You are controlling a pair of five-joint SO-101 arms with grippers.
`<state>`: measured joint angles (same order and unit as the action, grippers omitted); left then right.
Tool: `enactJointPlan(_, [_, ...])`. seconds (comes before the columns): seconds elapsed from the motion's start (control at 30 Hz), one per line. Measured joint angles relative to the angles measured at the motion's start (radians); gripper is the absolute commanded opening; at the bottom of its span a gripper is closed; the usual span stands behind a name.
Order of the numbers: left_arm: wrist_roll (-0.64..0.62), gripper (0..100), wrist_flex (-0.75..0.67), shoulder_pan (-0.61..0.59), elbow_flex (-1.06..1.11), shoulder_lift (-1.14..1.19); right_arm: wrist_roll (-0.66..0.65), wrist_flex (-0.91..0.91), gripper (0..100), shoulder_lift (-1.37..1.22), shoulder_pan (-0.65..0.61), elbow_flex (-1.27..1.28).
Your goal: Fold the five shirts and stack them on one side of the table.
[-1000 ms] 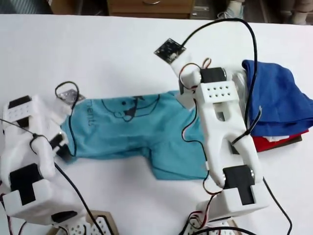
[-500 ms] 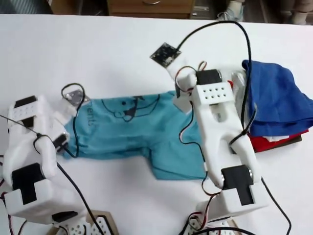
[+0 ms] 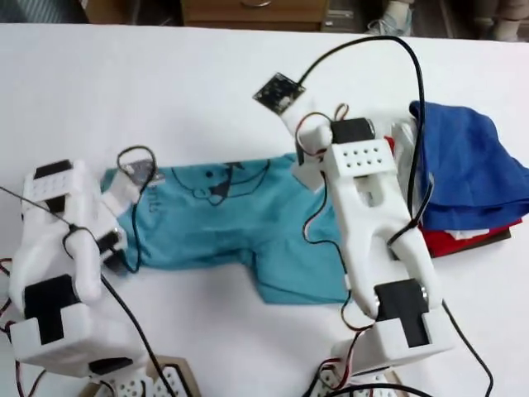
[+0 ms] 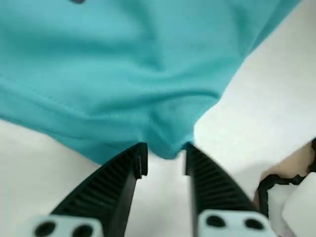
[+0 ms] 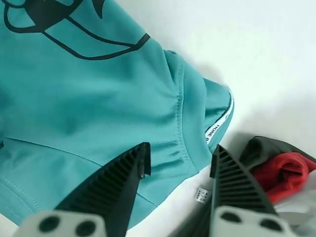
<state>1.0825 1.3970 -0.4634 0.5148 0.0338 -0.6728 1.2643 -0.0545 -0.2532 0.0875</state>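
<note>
Jaws of left gripper [image 4: 166,158] are open around the edge of the teal shirt [image 3: 223,219], the right gripper [image 5: 180,160] wide open.

white table [image 3: 165,74]; wooden drawers [image 3: 252,11] behind

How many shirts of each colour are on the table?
Teal shirt: 1
Blue shirt: 1
Red shirt: 1
Dark grey cloth, probably a shirt: 1
Total: 4 that I can tell. The last three are piled together, so more may be hidden.
</note>
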Motion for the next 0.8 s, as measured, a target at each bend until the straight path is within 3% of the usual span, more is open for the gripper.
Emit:
enactJointPlan(0.4, [0.008, 23, -0.011, 0.000, -0.023, 0.000, 0.000, 0.000, 20.1, 0.000, 0.000, 0.000])
enactJointPlan(0.6, [0.025, 2, -0.040, 0.000, 0.009, 0.000, 0.000, 0.000, 20.1, 0.000, 0.000, 0.000])
enactJointPlan(0.8, [0.034, 2, -0.058, 0.002, 0.023, 0.000, 0.000, 0.000, 20.1, 0.000, 0.000, 0.000])
